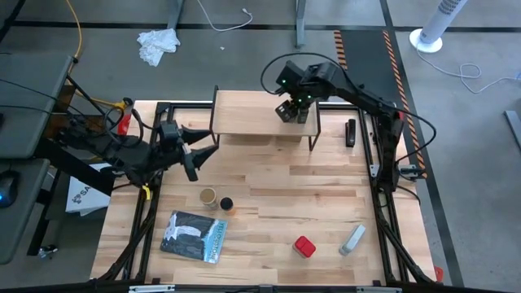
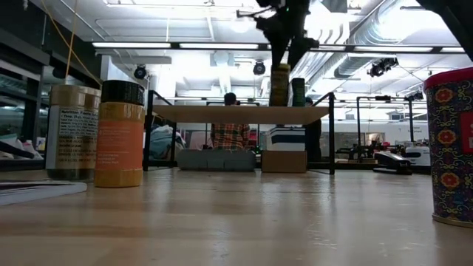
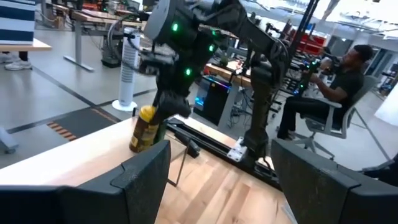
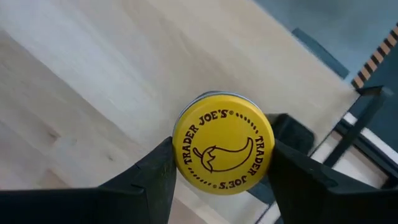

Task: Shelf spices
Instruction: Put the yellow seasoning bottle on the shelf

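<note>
Now, right end effector [image 4: 221, 163]: over the shelf [image 1: 252, 114], fingers closed around the yellow jar [image 4: 222, 149], which stands upright on the plank's right part.
Left end effector [image 1: 198, 155]: fingers spread, holding nothing, above the bench [image 1: 277, 199] left of the shelf.
Amber jar [image 2: 121, 134]: beside the tan cylinder [image 2: 72, 132], on the bench.
Red square tin [image 1: 304, 246]: front of the bench.

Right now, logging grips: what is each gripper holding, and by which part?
Right gripper grips the yellow jar by its yellow lid, on the shelf. Left gripper holds nothing.

Grey floor [image 1: 244, 37], white tower fan [image 1: 435, 24], ceiling strip lights [image 2: 148, 46], seated person [image 3: 336, 87] at desks.
</note>
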